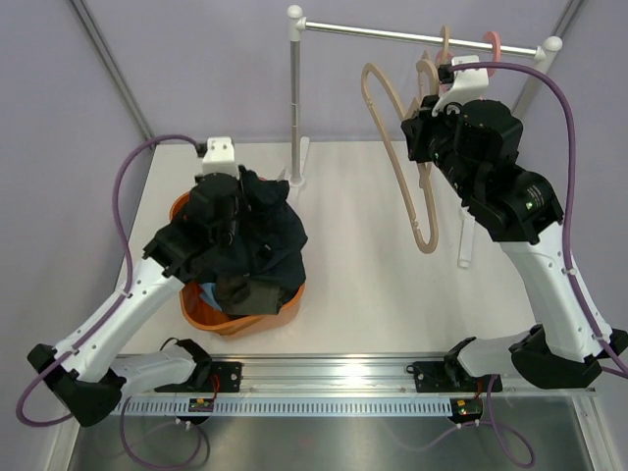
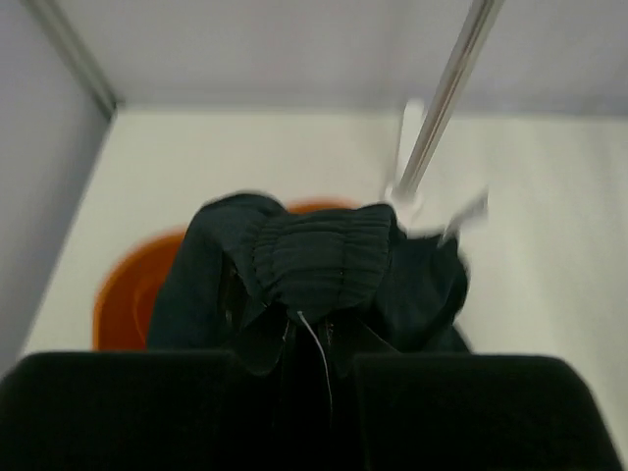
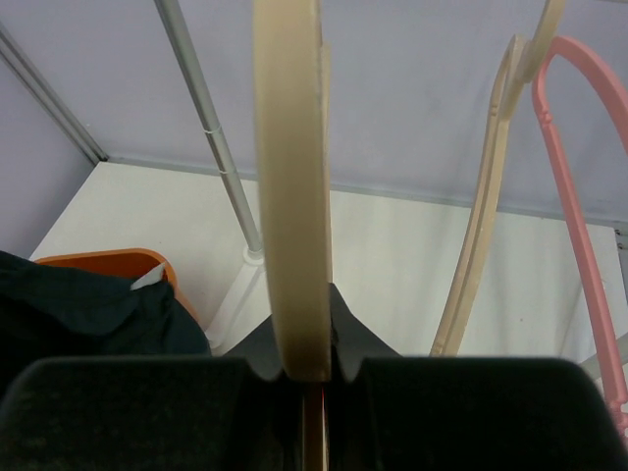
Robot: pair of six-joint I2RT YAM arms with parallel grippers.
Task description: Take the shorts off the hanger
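Pinching the soft dark navy cloth shorts [image 2: 319, 260] by the waistband with the left gripper [image 2: 309, 365], jaws closed, right above the round orange plastic basket [image 1: 196, 310], guessing for the drop. Clamping the bare curved beige hanger [image 3: 291, 196] with the right gripper [image 3: 306, 378], jaws narrow, probably to steady it.

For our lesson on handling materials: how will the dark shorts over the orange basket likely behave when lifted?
Probably floppy: the dark shorts slump in folds over the orange basket instead of holding a shape. Likely light, since the left gripper seems to carry them by a pinch at the gathered waistband. Hanging cloth may drag on its rim.
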